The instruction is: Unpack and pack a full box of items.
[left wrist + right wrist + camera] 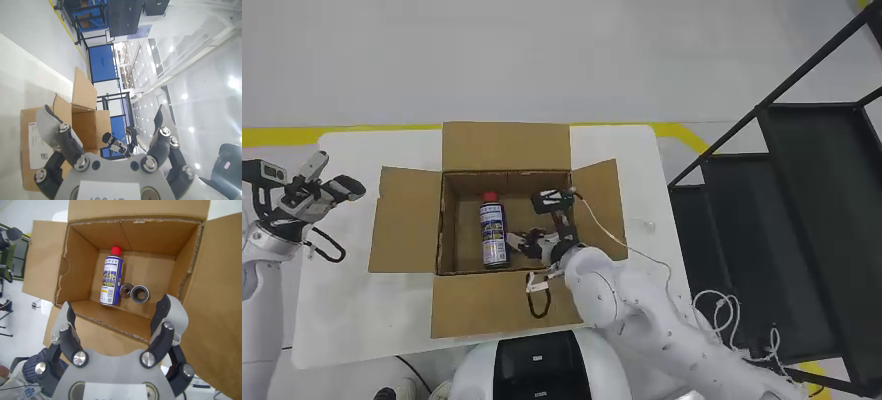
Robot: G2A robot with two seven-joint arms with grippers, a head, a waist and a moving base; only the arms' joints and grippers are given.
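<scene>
- The spray can [112, 275] lies flat in the box [79, 262], left of centre, with a metal ring [140, 294] just beside it.
- The right claw [116, 304] hangs spread above them, likely lining up a pick.
- The left claw [103, 111], also spread, sits left of the box, out of the way.

On spray can [112, 279] inside box [75, 266]: printed text, QR code [109, 300], too small to read. On box outer wall, white label [35, 149]: print illegible.

white table [347, 300] | yellow floor line [272, 136] along its far edge | black metal steps [812, 180] beside it
</scene>
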